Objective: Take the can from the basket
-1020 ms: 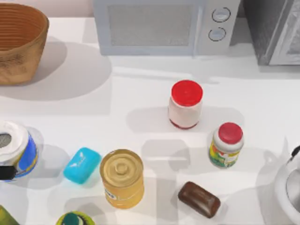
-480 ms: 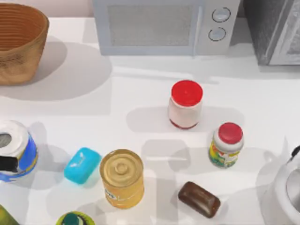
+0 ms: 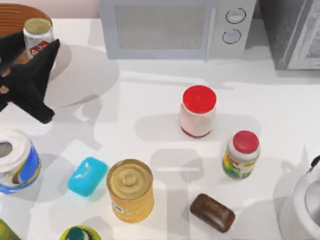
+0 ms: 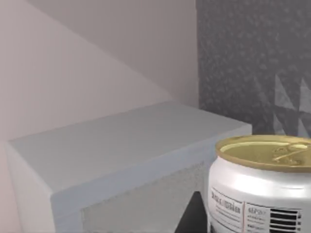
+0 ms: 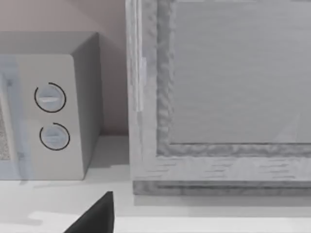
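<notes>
1. Left gripper (image 3: 31, 50) is up at the tabletop's far left corner, clamped around the can (image 3: 38, 34).
2. Can sits upright in its grip, raised over the basket (image 3: 15, 12).
3. Microwave (image 3: 172, 27) stands along the back edge.

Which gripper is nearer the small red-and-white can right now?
Left. The left gripper is at the can, over the wicker basket at the table's far left. The right arm is off at the right side, its fingertip facing the microwave.
</notes>
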Action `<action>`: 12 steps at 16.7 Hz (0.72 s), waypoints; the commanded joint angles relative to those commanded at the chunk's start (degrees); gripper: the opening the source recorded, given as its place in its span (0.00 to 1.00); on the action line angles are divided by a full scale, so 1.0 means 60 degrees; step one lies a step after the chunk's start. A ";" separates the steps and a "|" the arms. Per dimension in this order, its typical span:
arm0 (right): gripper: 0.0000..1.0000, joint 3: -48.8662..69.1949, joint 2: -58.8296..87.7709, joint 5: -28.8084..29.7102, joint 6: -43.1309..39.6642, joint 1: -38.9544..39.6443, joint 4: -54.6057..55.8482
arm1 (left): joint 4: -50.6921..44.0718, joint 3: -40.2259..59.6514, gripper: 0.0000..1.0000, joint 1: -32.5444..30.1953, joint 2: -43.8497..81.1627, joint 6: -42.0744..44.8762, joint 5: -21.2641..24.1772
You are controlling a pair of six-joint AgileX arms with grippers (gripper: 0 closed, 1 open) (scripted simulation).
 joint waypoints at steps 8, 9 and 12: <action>1.00 0.0000 0.0000 0.0000 0.0000 0.0000 0.0000 | 0.4805 0.3558 0.00 -0.1211 0.9168 0.0101 0.4628; 1.00 0.0000 0.0000 0.0000 0.0000 0.0000 0.0000 | 0.5310 0.3926 0.00 -0.1312 1.0168 0.0105 0.5120; 1.00 0.0000 0.0000 0.0000 0.0000 0.0000 0.0000 | 0.6627 0.4843 0.00 -0.1522 1.2705 0.0107 0.6371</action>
